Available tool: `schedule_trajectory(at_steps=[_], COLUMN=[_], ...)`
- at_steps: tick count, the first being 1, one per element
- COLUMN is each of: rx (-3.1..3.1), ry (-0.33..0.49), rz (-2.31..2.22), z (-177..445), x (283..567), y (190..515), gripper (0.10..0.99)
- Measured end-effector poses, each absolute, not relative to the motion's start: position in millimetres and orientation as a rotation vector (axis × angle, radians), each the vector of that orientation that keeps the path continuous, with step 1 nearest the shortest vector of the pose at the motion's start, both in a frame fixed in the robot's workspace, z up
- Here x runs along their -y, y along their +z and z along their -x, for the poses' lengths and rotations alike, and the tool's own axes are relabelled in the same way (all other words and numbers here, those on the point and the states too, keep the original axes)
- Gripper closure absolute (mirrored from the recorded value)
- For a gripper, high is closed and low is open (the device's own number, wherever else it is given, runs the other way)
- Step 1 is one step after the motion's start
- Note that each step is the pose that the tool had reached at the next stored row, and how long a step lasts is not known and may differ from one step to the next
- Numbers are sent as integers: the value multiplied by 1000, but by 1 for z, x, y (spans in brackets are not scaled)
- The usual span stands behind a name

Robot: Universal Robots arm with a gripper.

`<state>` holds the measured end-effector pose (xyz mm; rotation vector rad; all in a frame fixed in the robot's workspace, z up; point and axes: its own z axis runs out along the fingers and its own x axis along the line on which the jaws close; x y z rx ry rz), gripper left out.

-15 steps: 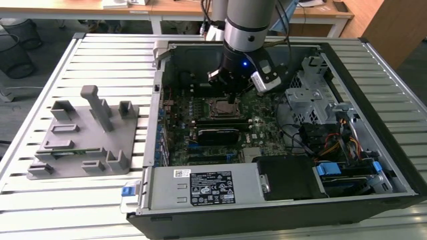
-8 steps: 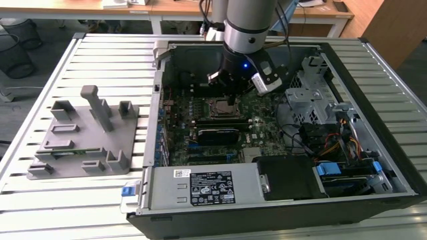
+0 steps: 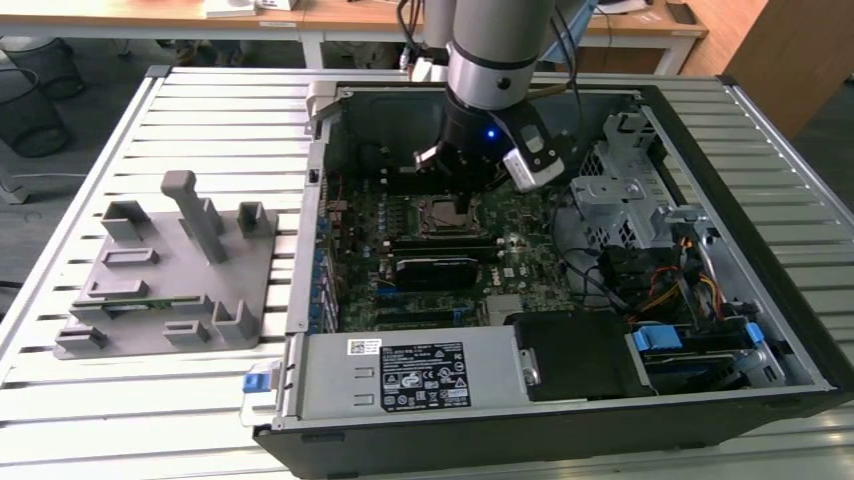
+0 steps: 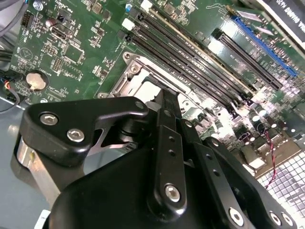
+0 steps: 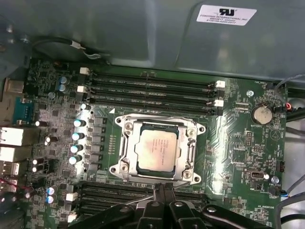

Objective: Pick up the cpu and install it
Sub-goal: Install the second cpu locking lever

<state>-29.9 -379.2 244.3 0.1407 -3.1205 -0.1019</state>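
Note:
The cpu (image 5: 157, 145), a flat square chip with a shiny silver top, lies seated inside the metal socket frame (image 5: 125, 128) on the green motherboard (image 5: 238, 143). My gripper (image 5: 162, 187) hangs just above the board beside the socket's edge, its two black fingers pressed together with nothing between them. In the second wrist view the gripper (image 4: 167, 98) points down at the socket (image 4: 131, 71), partly covering it. In the exterior view the gripper (image 3: 461, 190) is inside the open computer case, over the socket (image 3: 447, 215).
Memory slots (image 5: 152, 90) flank the socket on two sides. A grey fixture plate with upright blocks (image 3: 174, 270) sits on the slatted table at the exterior view's left. Inside the case are a power supply (image 3: 414, 375), a metal drive cage (image 3: 614, 190) and loose cables (image 3: 667, 290).

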Motion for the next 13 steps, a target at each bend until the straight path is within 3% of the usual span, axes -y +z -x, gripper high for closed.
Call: schedule_trajectory(at_steps=[13], rx=[3119], ry=[-89], rz=[-161], z=[33], x=[387], y=[244], gripper=[980])
